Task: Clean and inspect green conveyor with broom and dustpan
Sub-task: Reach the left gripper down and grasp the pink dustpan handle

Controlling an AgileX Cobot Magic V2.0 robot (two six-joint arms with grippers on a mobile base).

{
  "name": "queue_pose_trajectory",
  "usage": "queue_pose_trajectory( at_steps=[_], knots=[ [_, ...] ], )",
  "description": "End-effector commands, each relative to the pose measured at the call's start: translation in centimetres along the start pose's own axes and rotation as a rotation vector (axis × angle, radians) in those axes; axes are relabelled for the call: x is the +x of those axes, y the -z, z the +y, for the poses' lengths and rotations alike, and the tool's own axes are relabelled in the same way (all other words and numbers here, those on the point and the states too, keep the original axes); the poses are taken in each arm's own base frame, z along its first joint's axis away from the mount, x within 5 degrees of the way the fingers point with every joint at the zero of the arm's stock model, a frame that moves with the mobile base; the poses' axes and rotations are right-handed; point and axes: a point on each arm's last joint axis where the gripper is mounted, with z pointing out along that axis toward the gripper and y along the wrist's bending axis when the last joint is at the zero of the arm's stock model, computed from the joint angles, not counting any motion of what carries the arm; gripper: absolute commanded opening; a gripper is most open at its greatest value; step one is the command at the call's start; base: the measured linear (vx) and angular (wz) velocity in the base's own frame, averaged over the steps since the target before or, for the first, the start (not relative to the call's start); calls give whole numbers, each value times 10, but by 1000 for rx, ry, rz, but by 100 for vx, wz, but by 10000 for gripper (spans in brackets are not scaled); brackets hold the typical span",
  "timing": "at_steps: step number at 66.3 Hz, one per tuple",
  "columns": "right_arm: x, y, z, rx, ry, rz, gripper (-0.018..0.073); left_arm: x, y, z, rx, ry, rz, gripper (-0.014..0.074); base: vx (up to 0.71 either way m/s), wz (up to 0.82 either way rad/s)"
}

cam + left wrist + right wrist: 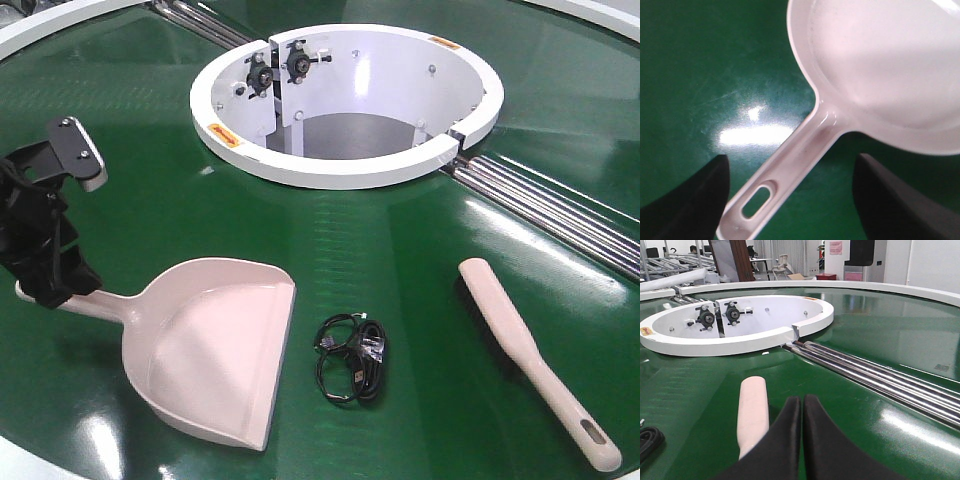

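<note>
The green conveyor [400,260] fills the front view. On it at the left lies the pale pink dustpan [210,350], tray mouth facing right. My left gripper [58,288] hovers over the end of the dustpan handle. In the left wrist view the left gripper [790,200] is open, and the slotted dustpan handle [790,165] lies between its dark fingers without touching either. The broom [520,350] lies flat at the right, handle toward the front edge. My right gripper [801,400] is shut on nothing, just right of the broom's rounded end [753,410]. It does not show in the front view.
A coiled black cable [352,360] lies between dustpan and broom. A white ring-shaped opening wall [340,170] stands at the back centre. Steel rollers [560,210] run diagonally from it to the right. The belt's white rim curves along the front left corner.
</note>
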Motion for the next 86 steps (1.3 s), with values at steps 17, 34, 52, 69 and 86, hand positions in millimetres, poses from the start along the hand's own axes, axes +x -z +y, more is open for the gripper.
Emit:
queue_pose_trajectory(
  at_steps=[17, 34, 52, 69, 86],
  knots=[
    [-1, 0, 0, -2, 15, -69, -10, -14, 5, 2, -110, -391, 56, 553, 0, 0],
    [-1, 0, 0, -2, 15, -69, -10, -15, -21, 4, -41, -410, 94, 580, 0, 0],
    [-1, 0, 0, -2, 15, -69, -10, -14, -37, 7, 7, -540, 118, 580, 0, 0],
    [-1, 0, 0, -2, 15, -69, -10, -14, -57, 8, 54, -563, 137, 580, 0, 0],
    [-1, 0, 0, -2, 15, -69, -10, -18, -74, 7, 61, -598, 153, 575, 0, 0]
  ],
)
